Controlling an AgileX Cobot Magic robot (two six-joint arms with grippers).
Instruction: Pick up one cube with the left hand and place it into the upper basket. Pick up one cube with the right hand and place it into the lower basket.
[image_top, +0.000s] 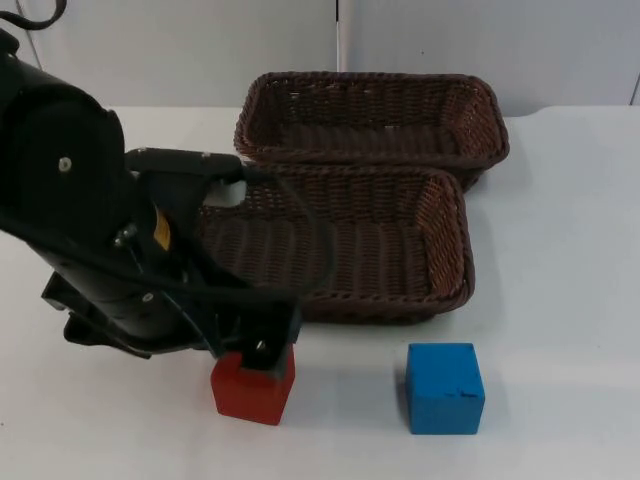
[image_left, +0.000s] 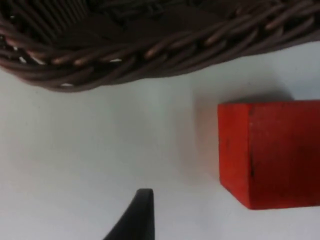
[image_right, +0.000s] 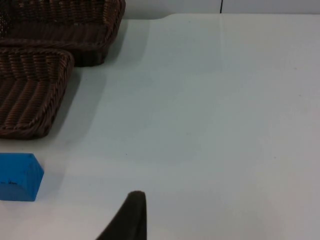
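Beside red cube (image_top: 252, 390), blue cube (image_top: 444, 388)

My left arm reaches in from the upper left and bends low toward the counter's near side. My left pincer (image_top: 262, 352) points downward there. My right arm waits off to the side, its fingertip (image_right: 131, 212) above the counter.

The top camera is looking down and forward over the white table (image_top: 560, 250) toward the grey wall. The left wrist camera is hovering close over the red cube (image_left: 272, 152) and the lower basket (image_left: 150, 55) rim. The right wrist camera is sitting farther back, sharing the blue cube (image_right: 17, 176) and both baskets with the top view.
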